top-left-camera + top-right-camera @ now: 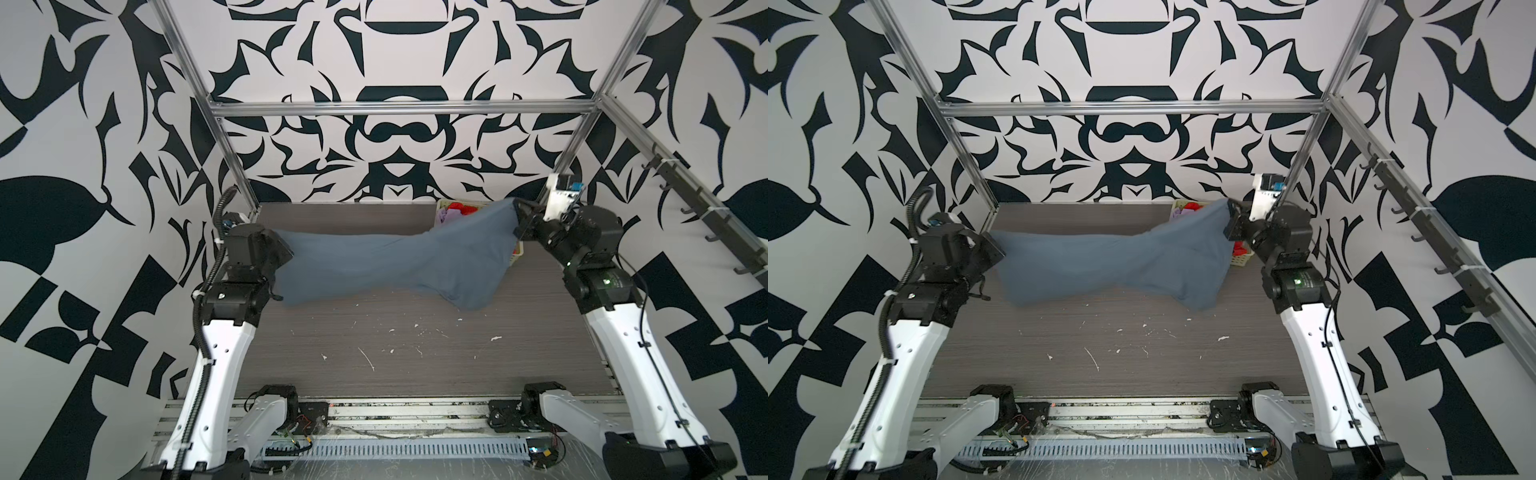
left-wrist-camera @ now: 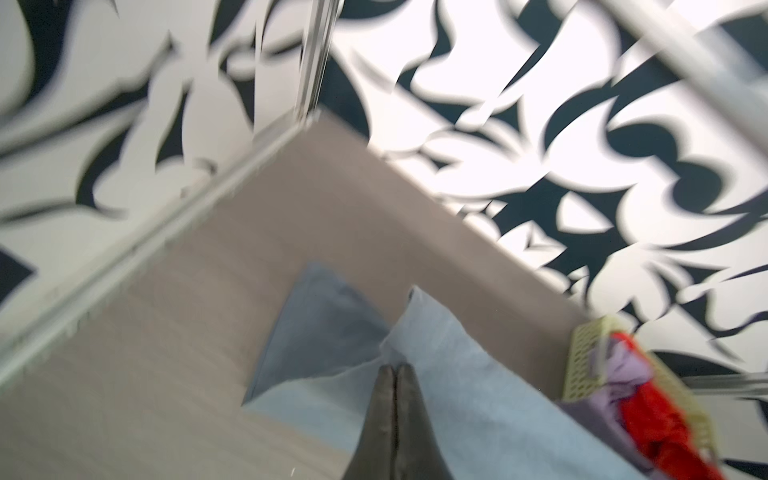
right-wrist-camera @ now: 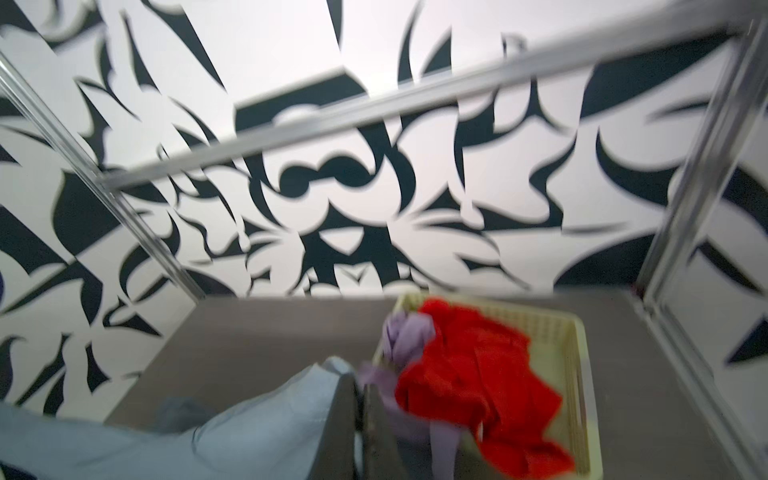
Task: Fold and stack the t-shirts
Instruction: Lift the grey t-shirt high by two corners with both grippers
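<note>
– Two closed grips. Left wrist view: left gripper (image 2: 395, 370) pinched shut on blue-grey shirt (image 2: 478, 395), cloth spreading either side of its tips.
– Right wrist view: right gripper (image 3: 360, 382) clamped on the same blue-grey shirt; red shirt (image 3: 478, 374) and lilac shirt (image 3: 405, 332) in basket (image 3: 579, 374) just beyond it.
– Both top views: blue-grey shirt slung between the grippers over table (image 1: 415, 353).

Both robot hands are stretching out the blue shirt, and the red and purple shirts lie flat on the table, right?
No. The red shirt and the purple shirt are bunched up in the cream basket, not flat on the table; the right wrist view shows it. The left gripper and right gripper do stretch out the blue shirt.
</note>
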`<action>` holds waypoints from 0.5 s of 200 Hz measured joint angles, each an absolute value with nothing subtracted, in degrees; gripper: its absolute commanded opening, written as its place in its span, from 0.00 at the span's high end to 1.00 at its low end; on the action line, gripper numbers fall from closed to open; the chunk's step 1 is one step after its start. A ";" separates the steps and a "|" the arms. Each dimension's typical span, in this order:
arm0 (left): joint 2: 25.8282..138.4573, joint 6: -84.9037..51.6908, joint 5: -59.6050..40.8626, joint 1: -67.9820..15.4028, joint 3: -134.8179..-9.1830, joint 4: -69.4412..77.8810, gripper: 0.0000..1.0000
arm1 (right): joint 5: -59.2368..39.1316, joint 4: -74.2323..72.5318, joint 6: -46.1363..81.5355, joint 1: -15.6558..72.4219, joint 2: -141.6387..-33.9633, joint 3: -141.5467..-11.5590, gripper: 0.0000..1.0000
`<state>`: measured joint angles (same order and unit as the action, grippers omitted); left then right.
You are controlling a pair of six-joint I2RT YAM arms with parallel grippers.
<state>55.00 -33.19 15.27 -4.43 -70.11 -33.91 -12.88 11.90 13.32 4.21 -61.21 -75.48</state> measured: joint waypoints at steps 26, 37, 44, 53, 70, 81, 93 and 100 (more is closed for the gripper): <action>55.59 -30.28 15.59 -4.19 -77.34 -34.57 1.00 | -13.43 9.76 10.66 4.21 -65.56 -85.69 1.00; 56.14 -29.21 15.70 -4.19 -79.46 -34.74 1.00 | -13.80 9.28 9.89 4.21 -66.85 -88.58 1.00; 56.53 -28.49 15.86 -4.19 -80.71 -34.92 1.00 | -14.09 9.08 9.52 4.21 -67.46 -90.08 1.00; 56.95 -27.62 16.19 -4.19 -82.06 -35.00 1.00 | -14.44 8.95 8.97 4.21 -68.14 -91.88 1.00; 57.41 -26.22 16.86 -4.19 -83.94 -35.14 1.00 | -15.14 8.99 8.36 4.21 -68.93 -94.24 1.00; 57.52 -25.41 17.19 -4.19 -85.10 -35.24 1.00 | -15.53 9.17 7.90 4.21 -69.28 -95.77 1.00; 57.54 -24.64 17.47 -4.19 -86.39 -35.44 1.00 | -15.90 9.17 7.51 4.21 -69.52 -97.06 1.00; 57.49 -24.27 17.63 -4.19 -87.09 -35.44 1.00 | -16.12 9.26 7.33 4.21 -69.58 -97.80 1.00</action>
<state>57.49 -24.27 17.63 -4.19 -87.09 -35.44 -16.12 9.26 7.33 4.21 -69.58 -97.80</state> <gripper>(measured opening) 0.043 0.051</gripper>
